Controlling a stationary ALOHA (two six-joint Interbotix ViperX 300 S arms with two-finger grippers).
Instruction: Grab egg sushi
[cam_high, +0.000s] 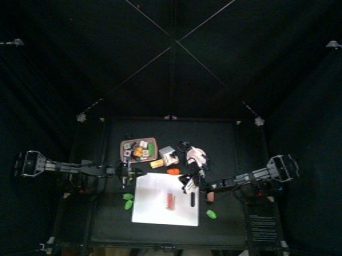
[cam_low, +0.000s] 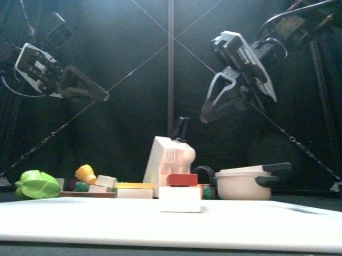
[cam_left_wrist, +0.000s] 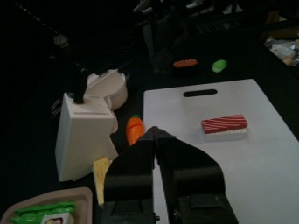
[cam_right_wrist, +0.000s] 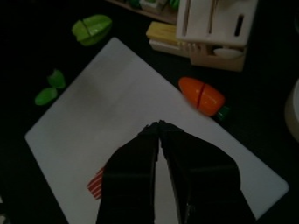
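Desk (cam_left_wrist: 263, 175): black.
Egg sushi (cam_left_wrist: 103, 173): likely light, soft; pinch sides.
Left fingers (cam_left_wrist: 187, 164): part-open, empty.
Right fingers (cam_right_wrist: 140, 166): closed, empty.

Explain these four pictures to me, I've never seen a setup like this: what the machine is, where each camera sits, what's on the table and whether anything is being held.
This is a robot with two black arms at a small black table inside black curtains. One picture looks straight down from high above, one looks level across the table from its front edge, and two come from cameras on the arms' wrists. On the table lies a white cutting board with a piece of toy sushi with a red top on it. Beside the board are a white knife block, a white pot, a toy carrot, green toy vegetables and a tray of more toy food. The left gripper and the right gripper both hang above the board, and neither holds anything.
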